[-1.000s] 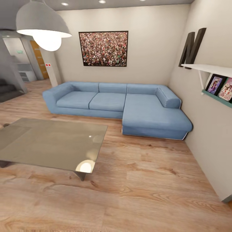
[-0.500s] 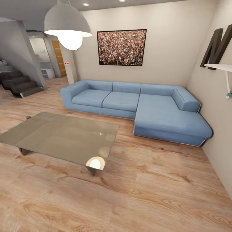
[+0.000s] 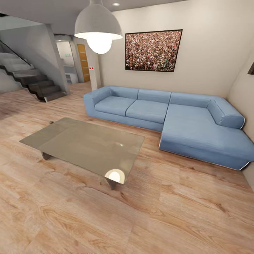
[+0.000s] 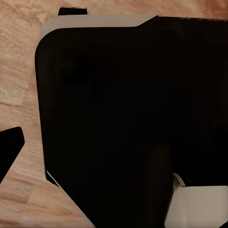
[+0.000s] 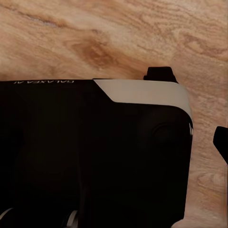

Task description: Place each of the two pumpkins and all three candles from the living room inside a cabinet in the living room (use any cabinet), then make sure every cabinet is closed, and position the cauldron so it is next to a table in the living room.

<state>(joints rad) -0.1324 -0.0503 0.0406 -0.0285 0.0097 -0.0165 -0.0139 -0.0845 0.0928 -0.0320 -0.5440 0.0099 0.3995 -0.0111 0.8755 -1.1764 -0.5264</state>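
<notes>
Table [image 3: 84, 144]: low, grey and glossy, ahead and to the robot's left on the wooden floor [image 3: 183, 215]; its long axis runs from the near right corner back toward the stairs [image 3: 31, 79]; top bare.
Nearer arm: by my judgement the left, since the table lies on that side.
Claws: wrist views show dark robot body over floorboards; whether either is released or clenched, I cannot tell.
Around: blue corner sofa [image 3: 169, 120] beyond the table; lamp [image 3: 98, 28] above.
</notes>
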